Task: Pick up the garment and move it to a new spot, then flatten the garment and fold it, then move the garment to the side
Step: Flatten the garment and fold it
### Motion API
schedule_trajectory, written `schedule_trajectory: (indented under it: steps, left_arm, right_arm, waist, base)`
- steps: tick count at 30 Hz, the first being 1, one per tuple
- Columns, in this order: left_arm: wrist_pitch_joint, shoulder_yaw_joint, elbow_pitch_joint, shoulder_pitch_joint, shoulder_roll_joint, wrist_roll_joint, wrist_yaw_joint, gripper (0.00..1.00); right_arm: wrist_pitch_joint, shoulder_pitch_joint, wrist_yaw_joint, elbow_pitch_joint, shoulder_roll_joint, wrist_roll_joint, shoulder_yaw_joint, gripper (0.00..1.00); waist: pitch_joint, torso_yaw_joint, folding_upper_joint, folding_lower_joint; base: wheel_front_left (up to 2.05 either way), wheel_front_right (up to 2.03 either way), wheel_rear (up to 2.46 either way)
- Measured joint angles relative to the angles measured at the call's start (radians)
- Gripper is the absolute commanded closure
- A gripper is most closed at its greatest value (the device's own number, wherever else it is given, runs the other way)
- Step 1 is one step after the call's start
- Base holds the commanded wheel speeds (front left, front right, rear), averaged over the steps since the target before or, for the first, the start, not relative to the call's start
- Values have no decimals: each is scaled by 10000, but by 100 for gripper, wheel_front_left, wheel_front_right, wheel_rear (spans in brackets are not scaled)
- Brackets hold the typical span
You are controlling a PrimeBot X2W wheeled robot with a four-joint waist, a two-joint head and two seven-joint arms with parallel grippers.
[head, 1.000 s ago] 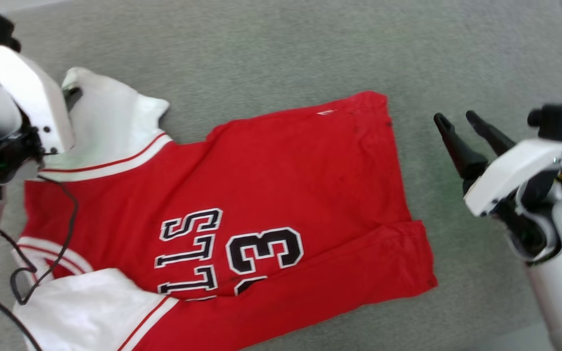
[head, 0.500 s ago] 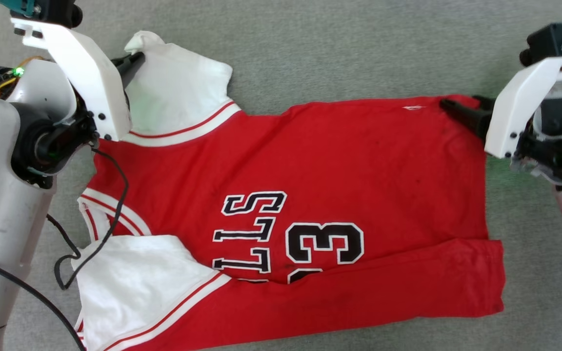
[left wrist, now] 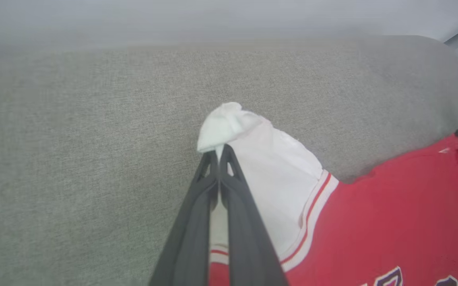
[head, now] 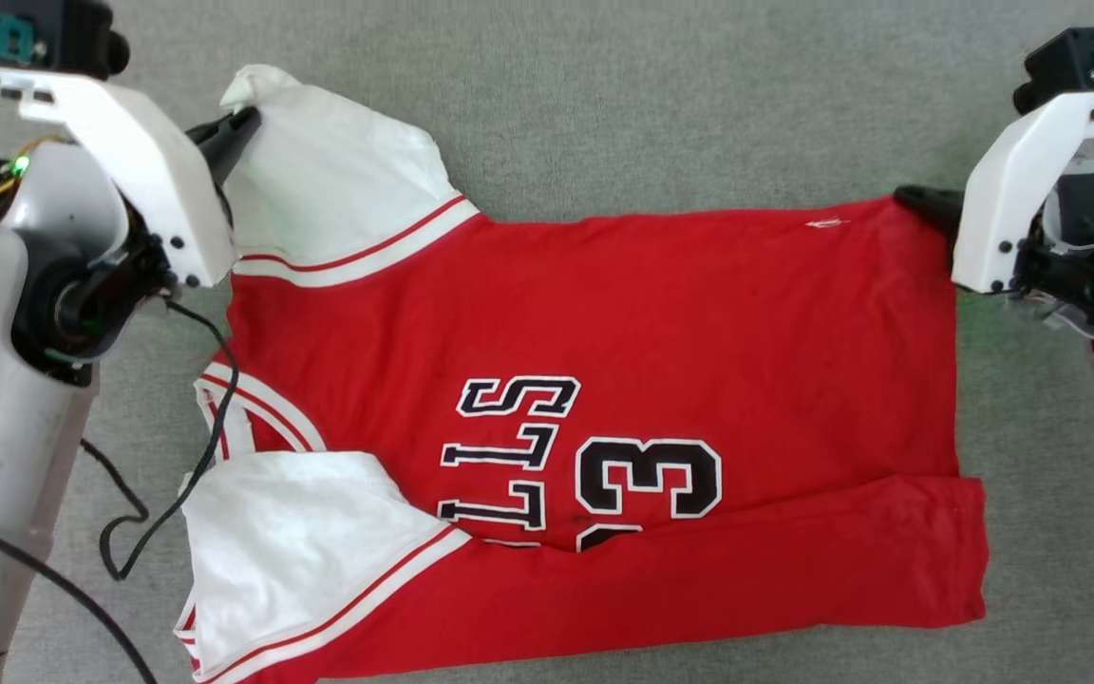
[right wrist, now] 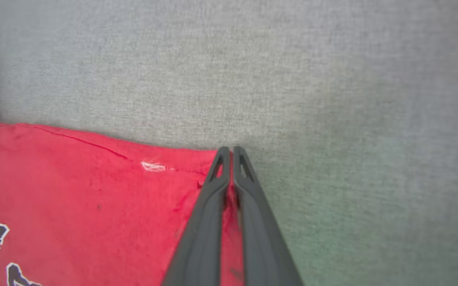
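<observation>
The garment (head: 661, 342), a red jersey with white sleeves and black lettering, lies spread sideways on the grey fabric surface, its near long edge folded over. My left gripper (head: 241, 122) is shut on the tip of the far white sleeve (left wrist: 229, 127), which bunches just past the fingertips (left wrist: 218, 153). At the far right hem corner (right wrist: 209, 167), my right gripper (head: 908, 198) is shut on the red cloth, which shows between its fingers (right wrist: 229, 198) in the right wrist view. The other white sleeve (head: 310, 541) lies flat at the near left.
The grey fabric surface (head: 680, 104) stretches beyond the garment on all sides. A black cable (head: 167, 494) hangs from my left arm beside the collar. In the left wrist view the surface's rounded far corner (left wrist: 443, 55) shows at the upper right.
The right gripper came in from the right, reached the far hem corner and shut on it. The left gripper stayed shut on the sleeve tip. The camera tilted, shifting the whole view.
</observation>
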Motion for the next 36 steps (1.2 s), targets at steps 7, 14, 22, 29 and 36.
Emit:
schedule_trajectory:
  steps: [7, 14, 22, 29, 36]
  left_arm:
    - [-1018, 748, -782, 1999, 462, -368, 403, 100]
    - [-1942, 1402, -2027, 5028, 585, -836, 1135, 100]
    - [-2316, 1616, -2909, 8245, 280, -1482, 1829, 100]
    - [-2372, 1390, -2775, 9421, -104, -1875, 1724, 100]
    - [-3258, 1118, -2387, 9234, -562, -1392, 1423, 0]
  right_arm:
    - [-800, 1194, 0, -1007, -337, 2, -324, 100]
    - [-1058, 3216, 2, -1854, -376, -77, -560, 100]
    - [-1331, 5423, 2, -2445, -144, -2, -1053, 100]
    - [-1503, 6754, 2, -2546, 215, -192, -1496, 62]
    - [-2165, 7445, 10, -2999, 619, -587, -1791, 0]
  waist:
    - [-1209, -113, 0, -1]
    - [-2097, -211, 0, -1]
    - [-2497, -351, 0, 0]
    - [-2586, -410, 0, -1]
    - [-2742, -457, 0, 0]
  base:
    - [0, 0, 0]
    - [0, 0, 0]
    - [0, 0, 0]
    - [0, 0, 0]
    - [0, 0, 0]
